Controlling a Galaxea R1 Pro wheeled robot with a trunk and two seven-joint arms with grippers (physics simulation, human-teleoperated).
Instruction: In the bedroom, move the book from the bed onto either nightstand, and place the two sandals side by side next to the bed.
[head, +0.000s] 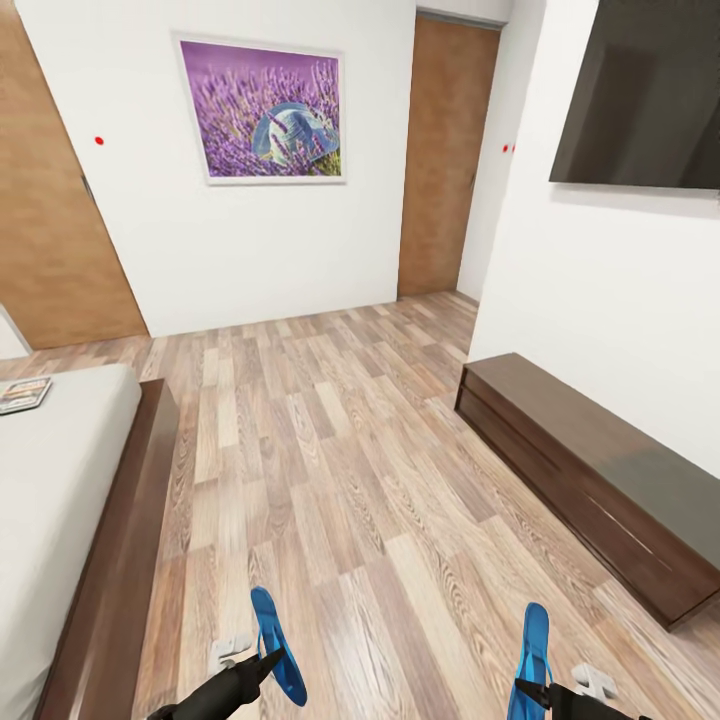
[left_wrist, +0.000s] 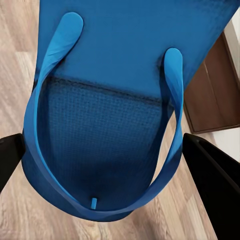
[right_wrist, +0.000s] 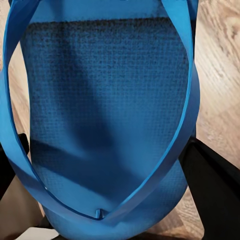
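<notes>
While the left gripper (head: 268, 662) clamps one blue sandal (head: 277, 643) by its toe end, the right gripper (head: 530, 690) grips the other sandal (head: 531, 660) likewise; both sandals hang above the wood-plank floor (head: 340, 480). Close up, each sandal's sole (left_wrist: 115, 135) sits between dark fingers (left_wrist: 212, 185), straps arching over it (right_wrist: 100, 115). The book (head: 22, 394) lies on the bed's white mattress (head: 50, 480), well apart from both. A low dark cabinet (head: 600, 480) lines the right-hand wall, under a screen (head: 650, 90).

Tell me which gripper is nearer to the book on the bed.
Left. The left gripper, holding one blue sandal, is beside the bed where the book lies. The right gripper, holding the other sandal, is across the floor, farther away.
</notes>
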